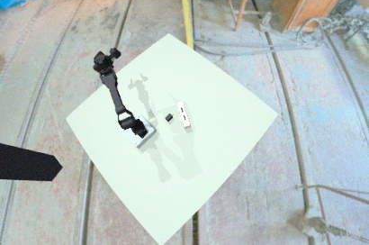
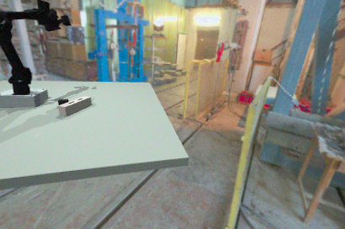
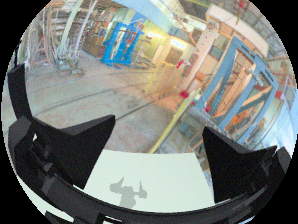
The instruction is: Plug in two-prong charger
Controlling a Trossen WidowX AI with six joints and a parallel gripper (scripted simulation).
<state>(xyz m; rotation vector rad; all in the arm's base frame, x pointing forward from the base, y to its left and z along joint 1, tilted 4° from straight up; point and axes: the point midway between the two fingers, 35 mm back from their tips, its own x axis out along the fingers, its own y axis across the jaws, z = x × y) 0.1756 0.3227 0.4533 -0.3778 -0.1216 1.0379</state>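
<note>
Probably light and stiff, the charger (image 1: 169,117) (image 2: 63,101): a small dark block, likely hard plastic, with little give under a squeeze. Perhaps a bit slippery on smooth sides, and small enough to twist if pinched off-centre. Best taken by two opposite sides of the body, midway along, with pads flat and prongs left free; thin metal there, probably, and easily bent by a crooked push. Too small in these views to tell exactly how the prongs point.

Lying on the table (image 1: 216,148) (image 2: 139,138) (image 3: 155,175), between the arm's base and the power strip (image 1: 184,122) (image 2: 69,109), near the strip but apart from it. Well below the tool (image 1: 106,60) (image 2: 65,21) (image 3: 159,122) and well off to one side of it; not in sight between the fingers in the wrist view. Fingers wide apart, with nothing held. Next, probably, a swing across and down to the charger, before any straight push through the shutter.
</note>
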